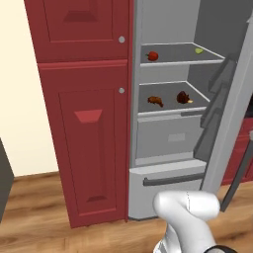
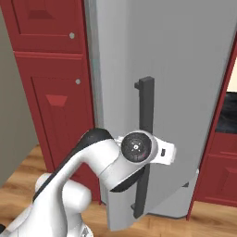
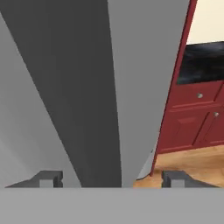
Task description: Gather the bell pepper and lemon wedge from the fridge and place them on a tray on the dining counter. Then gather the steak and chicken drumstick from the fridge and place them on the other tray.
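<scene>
My claw [image 3: 112,178] stands released astride the fridge door [image 3: 87,87] handle; swinging away carelessly could knock it shut.

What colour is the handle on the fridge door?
Dark grey, nearly black; the fridge door handle shows best in the right base view.

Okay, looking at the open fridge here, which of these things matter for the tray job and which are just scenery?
For the job:
- bell pepper, upper shelf
- lemon wedge, upper shelf
- chicken drumstick, lower shelf
- steak, lower shelf
- fridge door, swung open
- gripper, open at the door's handle

Just there:
- red cabinets
- wooden floor
</scene>
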